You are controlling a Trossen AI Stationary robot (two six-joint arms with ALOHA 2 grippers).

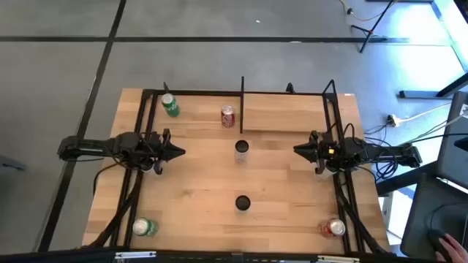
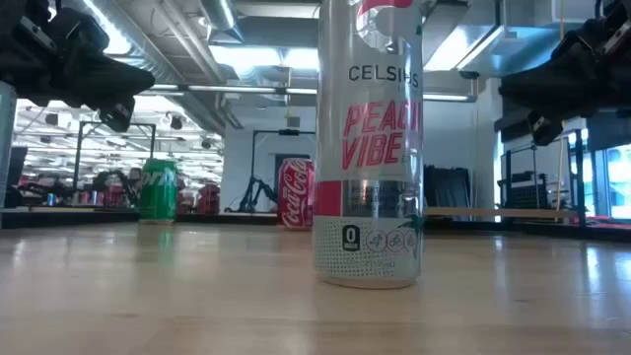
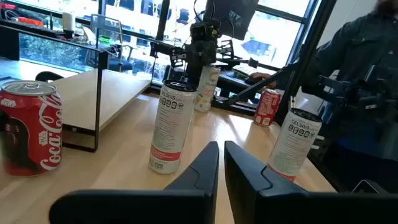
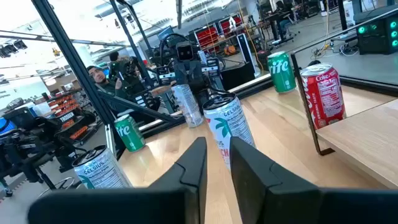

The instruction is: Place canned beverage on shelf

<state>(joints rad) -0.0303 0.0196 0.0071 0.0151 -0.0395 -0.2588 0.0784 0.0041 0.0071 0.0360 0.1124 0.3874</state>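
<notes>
A tall silver Celsius can (image 1: 241, 150) stands upright mid-table, and a second one (image 1: 242, 203) stands nearer the front edge; it also shows in the low view (image 2: 370, 148). A red cola can (image 1: 227, 116) and a green can (image 1: 170, 106) stand at the far side. The shelf (image 1: 285, 111), a light-wood board in black bars, sits at the far right. My left gripper (image 1: 179, 152) hovers left of the middle can, shut and empty. My right gripper (image 1: 298, 150) hovers right of it, slightly open and empty. Each points toward the middle can.
A green can (image 1: 144, 227) stands at the near left corner and a red can (image 1: 334, 228) at the near right. Black frame bars (image 1: 241, 91) run along the table's far edge and sides. Bare tabletop (image 1: 197, 183) lies between the cans.
</notes>
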